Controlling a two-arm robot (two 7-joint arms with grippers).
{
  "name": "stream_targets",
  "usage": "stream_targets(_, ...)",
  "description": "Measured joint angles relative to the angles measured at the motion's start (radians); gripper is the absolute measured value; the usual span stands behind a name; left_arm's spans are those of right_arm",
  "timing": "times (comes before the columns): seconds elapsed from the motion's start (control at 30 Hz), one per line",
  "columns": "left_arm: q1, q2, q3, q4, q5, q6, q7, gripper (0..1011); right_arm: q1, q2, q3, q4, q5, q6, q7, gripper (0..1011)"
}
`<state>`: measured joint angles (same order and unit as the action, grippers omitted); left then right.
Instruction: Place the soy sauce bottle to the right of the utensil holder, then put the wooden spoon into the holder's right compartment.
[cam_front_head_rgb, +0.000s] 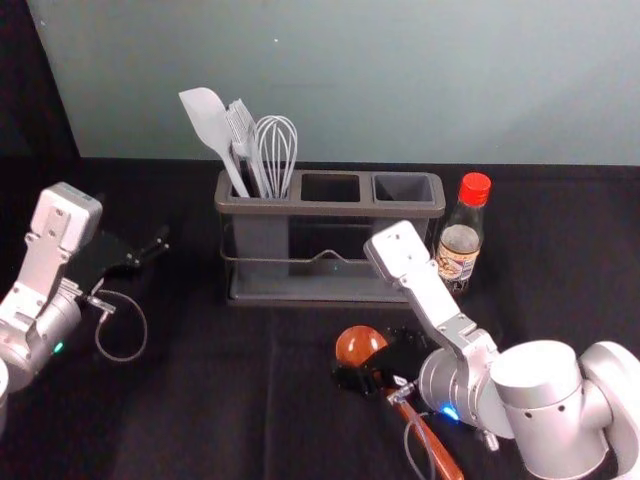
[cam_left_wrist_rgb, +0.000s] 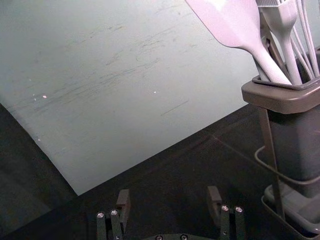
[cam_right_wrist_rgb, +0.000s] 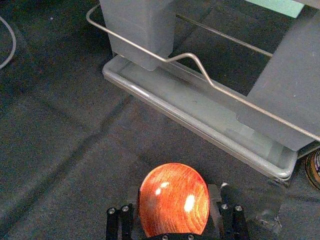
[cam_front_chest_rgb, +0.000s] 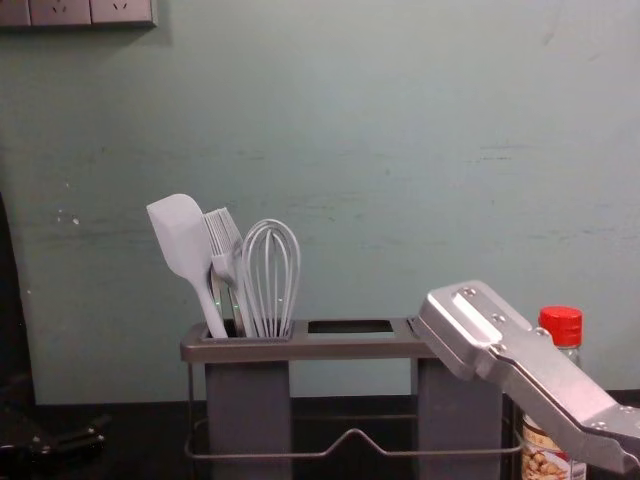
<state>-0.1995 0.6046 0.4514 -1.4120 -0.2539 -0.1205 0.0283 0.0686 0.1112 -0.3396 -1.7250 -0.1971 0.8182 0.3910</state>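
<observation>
Right gripper (cam_front_head_rgb: 368, 364) flanks the wooden spoon (cam_front_head_rgb: 352, 344), jaws' hold I cannot tell; left gripper (cam_front_head_rgb: 161, 243), beside the utensil holder (cam_front_head_rgb: 330, 209), has jaws wide.

My left gripper (cam_front_head_rgb: 152, 250) has its fingers spread apart. From it, I've got the utensil holder (cam_left_wrist_rgb: 285, 100) at two o'clock, with a spatula (cam_left_wrist_rgb: 235, 25), brush (cam_left_wrist_rgb: 286, 22) and whisk (cam_left_wrist_rgb: 307, 45) in it.

Open room above right compartment (cam_front_head_rgb: 402, 188), its mouth facing up. Spatula (cam_front_head_rgb: 206, 118), brush (cam_front_head_rgb: 241, 125) and whisk (cam_front_head_rgb: 277, 150) rise from holder's (cam_front_head_rgb: 240, 206) left end, blocking way down there. Soy sauce bottle (cam_front_head_rgb: 461, 240) close beside right end, little room between. Wire rail (cam_front_chest_rgb: 250, 456) crosses front. Wall (cam_front_head_rgb: 350, 80) behind. Passage over surface (cam_front_head_rgb: 200, 380) between left gripper (cam_front_head_rgb: 137, 222) and holder.
</observation>
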Motion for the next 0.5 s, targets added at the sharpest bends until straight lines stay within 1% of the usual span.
stream_targets(0.13, 0.000, 0.000, 0.000, 0.000, 0.000, 0.000, 0.000, 1005, -0.006, 0.002, 0.003, -0.012, -0.007, 0.003, 0.006, 838)
stream_targets(0.5, 0.000, 0.000, 0.000, 0.000, 0.000, 0.000, 0.000, 1005, -0.047, 0.020, 0.028, -0.114, -0.024, 0.001, 0.034, 839)
